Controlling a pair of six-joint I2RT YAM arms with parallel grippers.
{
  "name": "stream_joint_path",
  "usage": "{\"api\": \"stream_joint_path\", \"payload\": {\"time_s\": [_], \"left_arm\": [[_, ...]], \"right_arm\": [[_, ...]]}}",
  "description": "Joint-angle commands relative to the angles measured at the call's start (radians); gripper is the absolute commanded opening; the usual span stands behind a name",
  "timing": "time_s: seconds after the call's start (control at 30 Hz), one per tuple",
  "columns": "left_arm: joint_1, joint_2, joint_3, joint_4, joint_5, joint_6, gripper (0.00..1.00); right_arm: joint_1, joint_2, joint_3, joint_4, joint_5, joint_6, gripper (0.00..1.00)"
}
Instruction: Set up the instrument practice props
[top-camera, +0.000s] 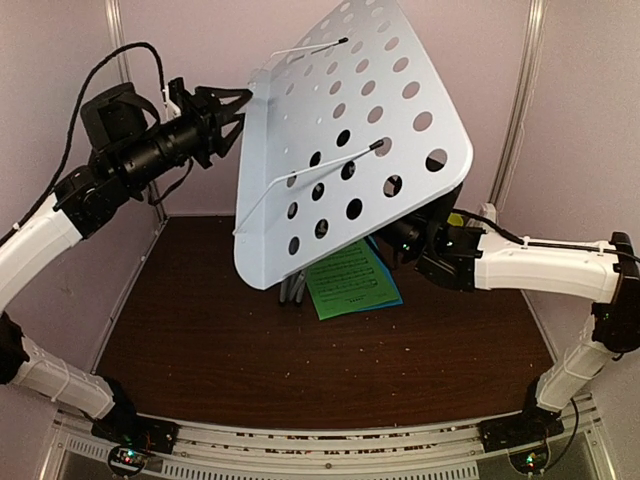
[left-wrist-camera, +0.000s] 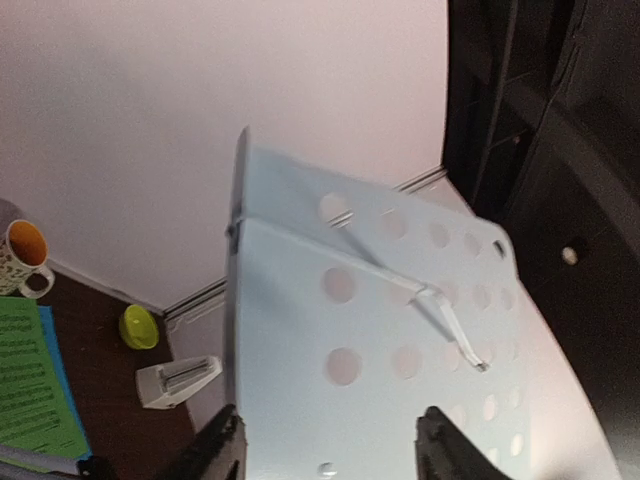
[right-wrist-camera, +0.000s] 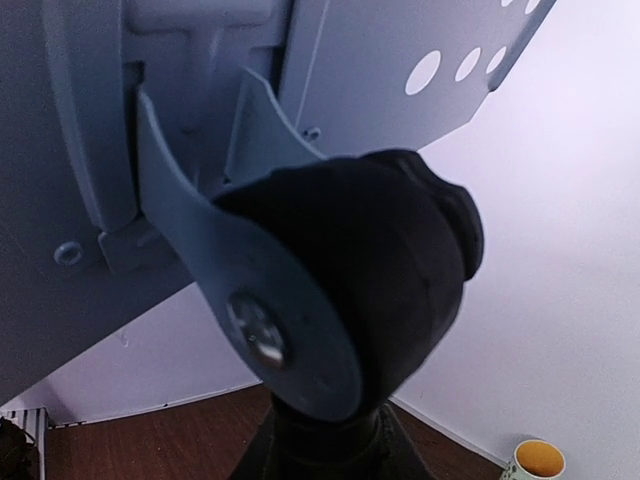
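My left hand (top-camera: 238, 108) is up high, fingers apart just beside the left edge of the stand (top-camera: 390, 110), with the wall (top-camera: 200, 170) close behind. My right hand (top-camera: 405, 238) is mostly hidden under the tilted plate, gripping the stand; I cannot tell by which part. The sheets (top-camera: 350, 282) lie on the bench (top-camera: 200, 340) below. The metronome (left-wrist-camera: 178, 380), bowl (left-wrist-camera: 140, 326) and mug (left-wrist-camera: 22, 255) sit by the wall.
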Motion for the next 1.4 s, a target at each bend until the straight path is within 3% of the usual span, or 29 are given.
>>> {"api": "stream_joint_path", "payload": {"time_s": [0.0, 0.17, 0.4, 0.5, 0.67, 0.8, 0.9, 1.03, 1.37], "left_arm": [[0.030, -0.126, -0.017, 0.343, -0.052, -0.016, 0.73], [0.115, -0.186, -0.061, 0.249, -0.006, 0.062, 0.91], [0.268, -0.243, -0.128, -0.008, 0.059, 0.231, 0.94], [0.273, -0.231, -0.135, -0.115, 0.053, 0.374, 0.97], [0.272, -0.233, -0.255, -0.124, 0.082, 0.591, 0.98], [0.270, -0.238, -0.394, -0.061, 0.180, 0.742, 0.98], [0.232, -0.259, -0.560, 0.103, 0.215, 0.839, 0.96], [0.110, -0.237, -0.690, 0.212, 0.130, 0.989, 0.91], [-0.101, -0.011, -0.866, 0.631, -0.085, 1.113, 0.72]], "right_arm": [[0.003, -0.079, 0.041, 0.066, 0.037, 0.018, 0.00], [-0.006, -0.133, 0.069, 0.017, 0.041, 0.030, 0.00], [-0.058, -0.198, 0.170, -0.133, 0.061, 0.115, 0.00], [-0.074, -0.223, 0.202, -0.184, 0.070, 0.149, 0.00], [-0.087, -0.260, 0.260, -0.267, 0.118, 0.185, 0.00], [-0.090, -0.295, 0.335, -0.392, 0.200, 0.191, 0.00], [-0.091, -0.307, 0.400, -0.491, 0.256, 0.194, 0.00], [-0.091, -0.319, 0.437, -0.588, 0.337, 0.212, 0.00], [-0.091, -0.314, 0.470, -0.708, 0.477, 0.322, 0.00]]}}
